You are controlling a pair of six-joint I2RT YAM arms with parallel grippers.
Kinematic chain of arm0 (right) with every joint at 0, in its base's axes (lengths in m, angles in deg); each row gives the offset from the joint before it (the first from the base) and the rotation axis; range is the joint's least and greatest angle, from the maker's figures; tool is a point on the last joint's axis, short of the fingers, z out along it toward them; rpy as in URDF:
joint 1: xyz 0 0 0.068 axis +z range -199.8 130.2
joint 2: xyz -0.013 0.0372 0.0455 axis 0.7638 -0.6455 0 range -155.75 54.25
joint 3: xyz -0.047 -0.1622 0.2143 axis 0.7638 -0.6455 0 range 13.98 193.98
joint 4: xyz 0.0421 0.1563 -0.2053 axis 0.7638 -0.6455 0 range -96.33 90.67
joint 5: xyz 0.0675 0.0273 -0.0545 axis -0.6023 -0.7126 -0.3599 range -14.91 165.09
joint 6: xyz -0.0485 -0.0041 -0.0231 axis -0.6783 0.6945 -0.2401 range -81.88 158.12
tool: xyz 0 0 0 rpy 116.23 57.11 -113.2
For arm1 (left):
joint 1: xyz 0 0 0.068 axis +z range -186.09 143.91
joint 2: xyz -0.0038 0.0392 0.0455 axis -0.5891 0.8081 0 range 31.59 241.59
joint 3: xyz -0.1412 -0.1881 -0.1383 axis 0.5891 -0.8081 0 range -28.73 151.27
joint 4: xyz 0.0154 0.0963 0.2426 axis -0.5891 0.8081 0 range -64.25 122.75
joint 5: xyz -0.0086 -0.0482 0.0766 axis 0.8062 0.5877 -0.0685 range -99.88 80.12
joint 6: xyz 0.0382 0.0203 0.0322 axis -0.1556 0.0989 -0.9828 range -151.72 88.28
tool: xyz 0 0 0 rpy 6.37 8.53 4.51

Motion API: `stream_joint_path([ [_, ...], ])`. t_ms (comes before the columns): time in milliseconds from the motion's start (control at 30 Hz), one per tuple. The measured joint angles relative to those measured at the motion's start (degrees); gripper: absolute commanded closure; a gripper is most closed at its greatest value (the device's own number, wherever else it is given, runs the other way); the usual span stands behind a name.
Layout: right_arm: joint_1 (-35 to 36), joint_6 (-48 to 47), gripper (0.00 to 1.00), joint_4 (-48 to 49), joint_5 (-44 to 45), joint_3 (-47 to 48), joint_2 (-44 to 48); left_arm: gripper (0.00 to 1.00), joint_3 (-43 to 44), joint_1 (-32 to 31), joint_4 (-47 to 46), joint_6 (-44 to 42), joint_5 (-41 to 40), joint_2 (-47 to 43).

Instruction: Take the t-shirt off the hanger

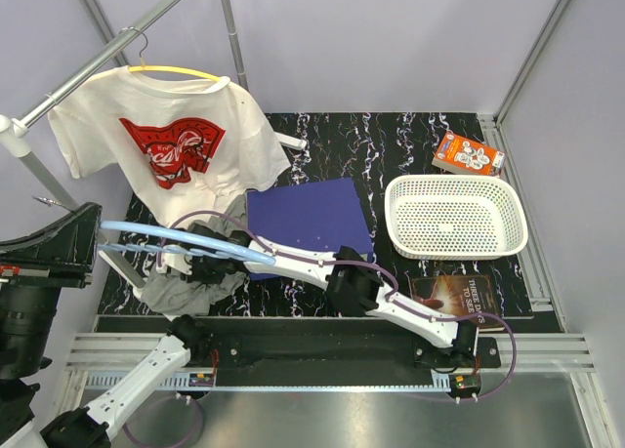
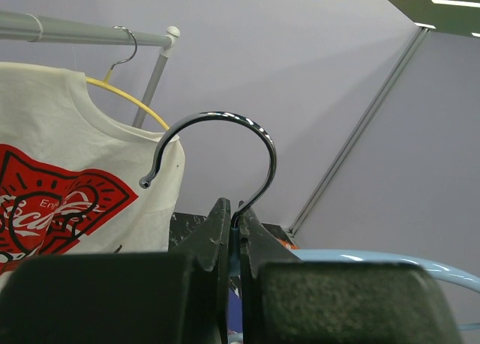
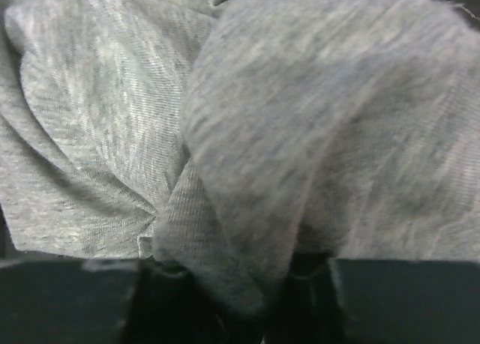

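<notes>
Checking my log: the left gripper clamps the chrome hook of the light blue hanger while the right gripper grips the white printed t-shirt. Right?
No: the right gripper grips the grey t-shirt, as the right wrist view shows. The left gripper does clamp the chrome hook of the light blue hanger.

You've got two shirts, a white t-shirt (image 1: 166, 141) and a grey t-shirt (image 1: 186, 290); two hangers, a yellow hanger (image 1: 181, 72) and a blue hanger (image 1: 166, 233); one basket (image 1: 518, 219), one box (image 1: 467, 154), one book (image 1: 459, 297), one blue board (image 1: 311, 219).
</notes>
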State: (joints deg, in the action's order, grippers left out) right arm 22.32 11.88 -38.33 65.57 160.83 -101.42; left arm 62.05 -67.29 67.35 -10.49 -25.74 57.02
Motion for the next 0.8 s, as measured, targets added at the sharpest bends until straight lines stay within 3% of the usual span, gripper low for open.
stream_joint_path([
  [33, 0.02, -0.28, 0.8, 0.04, 0.15, 0.04, 0.02, 1.0, 0.0, 0.0, 0.04, 0.0, 0.0, 0.0],
  [133, 0.04, -0.28, 1.0, 0.33, 0.66, 0.04, 0.13, 1.0, 0.0, 0.0, 0.35, 0.0, 0.0, -0.04],
  [467, -0.83, 5.88, 1.0, 2.8, -1.42, -3.39, 5.07, 1.0, 2.99, 0.0, 1.22, -0.76, -0.39, -0.15],
  [800, -7.13, 25.46, 1.0, 16.85, -9.49, -13.09, 22.62, 1.0, 3.69, 0.0, 1.18, -0.87, -0.94, -2.38],
])
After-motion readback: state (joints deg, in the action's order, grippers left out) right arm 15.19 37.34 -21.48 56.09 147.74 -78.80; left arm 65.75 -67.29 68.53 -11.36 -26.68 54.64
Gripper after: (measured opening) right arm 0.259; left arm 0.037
